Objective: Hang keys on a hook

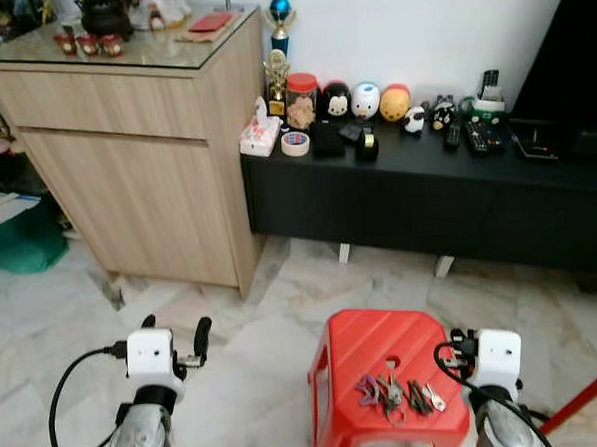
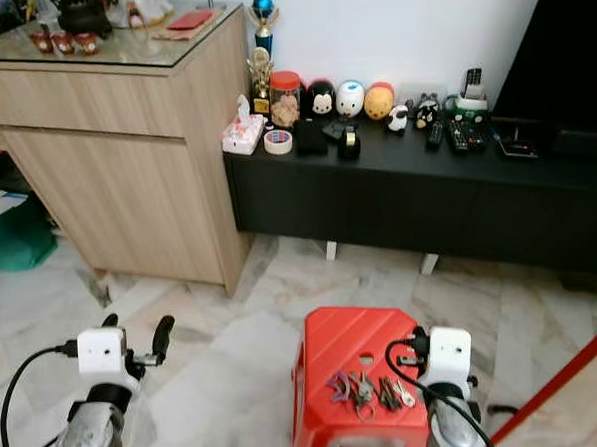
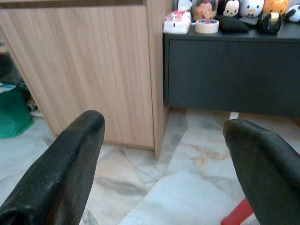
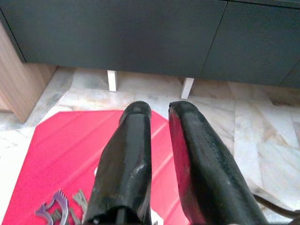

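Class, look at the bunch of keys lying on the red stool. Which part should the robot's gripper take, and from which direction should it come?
Probably straight down from above: the keys lie flat, fanned out on the red stool, so no side gives a way under them. Pinch the middle where they bunch together. The right gripper, fingers nearly closed, hovers closest.

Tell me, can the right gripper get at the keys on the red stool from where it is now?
Probably yes. The keys lie in the open on top of the red stool, nothing over them, and the right gripper hangs just beside them over the stool's near right edge, fingers nearly closed; it would need to open first.
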Available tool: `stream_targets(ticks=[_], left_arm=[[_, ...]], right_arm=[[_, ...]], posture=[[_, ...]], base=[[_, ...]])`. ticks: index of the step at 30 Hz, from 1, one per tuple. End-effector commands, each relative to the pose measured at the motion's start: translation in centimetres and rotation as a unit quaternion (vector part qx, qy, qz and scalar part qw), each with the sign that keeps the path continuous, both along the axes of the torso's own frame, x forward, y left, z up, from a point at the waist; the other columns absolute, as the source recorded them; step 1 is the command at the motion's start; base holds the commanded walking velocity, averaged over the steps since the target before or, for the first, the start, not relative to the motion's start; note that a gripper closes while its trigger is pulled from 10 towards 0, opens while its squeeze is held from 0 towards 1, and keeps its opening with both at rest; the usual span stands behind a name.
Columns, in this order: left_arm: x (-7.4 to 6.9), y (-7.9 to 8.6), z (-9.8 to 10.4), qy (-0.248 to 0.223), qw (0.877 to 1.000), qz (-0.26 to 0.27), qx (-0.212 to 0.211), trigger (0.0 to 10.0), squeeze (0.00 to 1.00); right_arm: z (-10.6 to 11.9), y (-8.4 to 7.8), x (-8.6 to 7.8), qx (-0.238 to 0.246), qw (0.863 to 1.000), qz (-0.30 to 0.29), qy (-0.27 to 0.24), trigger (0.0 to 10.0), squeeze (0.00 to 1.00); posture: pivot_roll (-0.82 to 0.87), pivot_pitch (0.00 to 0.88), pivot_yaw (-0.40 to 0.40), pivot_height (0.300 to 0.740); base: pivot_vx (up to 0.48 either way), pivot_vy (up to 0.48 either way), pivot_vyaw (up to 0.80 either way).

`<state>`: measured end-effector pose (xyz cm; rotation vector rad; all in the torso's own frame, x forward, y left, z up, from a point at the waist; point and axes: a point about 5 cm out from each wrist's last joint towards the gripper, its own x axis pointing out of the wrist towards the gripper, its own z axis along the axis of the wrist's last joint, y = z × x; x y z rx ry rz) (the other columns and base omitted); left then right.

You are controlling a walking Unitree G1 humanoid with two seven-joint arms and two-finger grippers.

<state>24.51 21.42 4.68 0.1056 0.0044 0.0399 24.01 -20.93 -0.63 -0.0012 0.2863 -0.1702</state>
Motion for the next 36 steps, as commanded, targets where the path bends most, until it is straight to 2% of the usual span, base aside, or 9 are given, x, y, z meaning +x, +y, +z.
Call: stream_targets(ticks=[1, 11, 14, 16, 23, 27, 29, 36], left_arm=[[-0.1, 0.3, -0.1, 0.006, 1.0, 0.009, -0.006, 10.0, 0.0], [0.0, 0.4, -0.1, 0.011, 1.0, 0.017, -0.007, 10.0, 0.0], [0.0, 0.3, -0.4, 0.019, 1.0, 0.016, -0.004, 10.0, 0.0], [0.0, 0.2, -0.3, 0.018, 1.0, 0.016, -0.007, 10.0, 0.0], [0.1, 0.0, -0.5, 0.022, 1.0, 0.015, -0.014, 10.0, 0.0], [0.1, 0.1, -0.5, 0.023, 0.999, 0.019, -0.013, 10.0, 0.0], [0.0, 0.3, -0.6, 0.024, 0.999, 0.022, -0.014, 10.0, 0.0], [-0.2, 0.4, -0.8, 0.032, 0.999, 0.028, -0.015, 10.0, 0.0]], right_arm=[[0.0, -0.4, -0.1, 0.001, 1.0, -0.006, 0.005, 10.0, 0.0], [-0.2, -0.3, 0.3, 0.009, 1.0, 0.002, 0.024, 10.0, 0.0], [-0.2, -0.3, 0.4, 0.016, 1.0, 0.002, 0.023, 10.0, 0.0], [0.1, -0.3, 0.6, 0.039, 0.999, -0.011, 0.009, 10.0, 0.0], [0.1, -0.1, 0.9, 0.044, 0.999, 0.008, 0.014, 10.0, 0.0], [-0.2, -0.1, 0.9, 0.037, 0.999, 0.014, 0.028, 10.0, 0.0], [-0.7, 0.0, 0.8, 0.032, 0.998, 0.017, 0.051, 10.0, 0.0], [-0.9, 0.2, 0.6, 0.036, 0.998, 0.025, 0.051, 10.0, 0.0]], posture=[[0.05, 0.0, -0.068, 0.657], [0.05, 0.0, -0.076, 0.657], [0.05, 0.0, -0.078, 0.644], [0.04, 0.0, -0.074, 0.644], [0.04, 0.0, -0.081, 0.644], [0.05, 0.0, -0.087, 0.644], [0.05, 0.0, -0.087, 0.644], [0.05, 0.0, -0.079, 0.61]], base=[[0.0, 0.0, 0.0], [0.0, 0.0, 0.0], [0.0, 0.0, 0.0], [0.0, 0.0, 0.0], [0.0, 0.0, 0.0], [0.0, 0.0, 0.0], [0.0, 0.0, 0.0], [0.0, 0.0, 0.0]])
